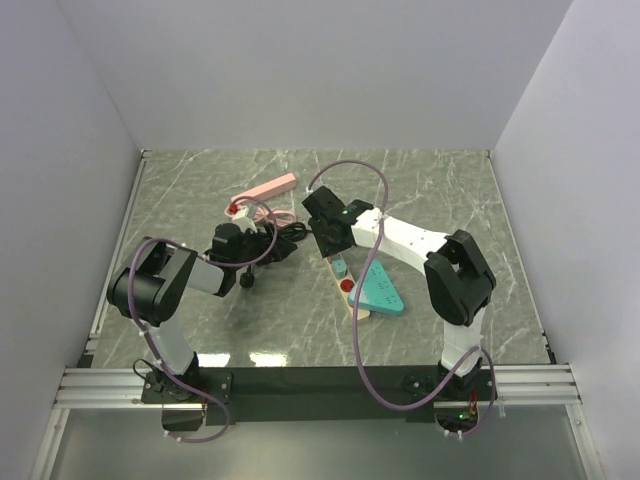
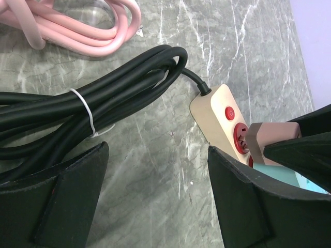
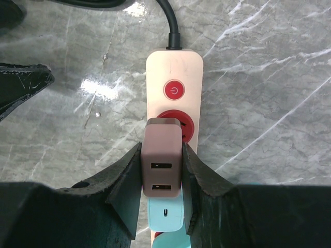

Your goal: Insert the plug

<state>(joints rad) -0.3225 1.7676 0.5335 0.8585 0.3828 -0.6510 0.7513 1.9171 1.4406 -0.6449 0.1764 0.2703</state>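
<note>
Power strip (image 3: 174,64): beige, flat, black cord (image 3: 168,18) at one end.
Plug (image 3: 162,165): brown, two USB ports showing, over strip's red socket (image 3: 190,126) next to its button (image 3: 175,90).

Two robot arms of matching build. The left arm (image 1: 150,285) and the right arm (image 1: 458,275) each have bulky matte black joint housings linked by smooth white tubular sections. A thin mauve cable (image 1: 354,330) loops loosely along each arm. A tiny green light (image 1: 471,407) glows at the right base. The jaws are broad, black and wedge-shaped.
</note>
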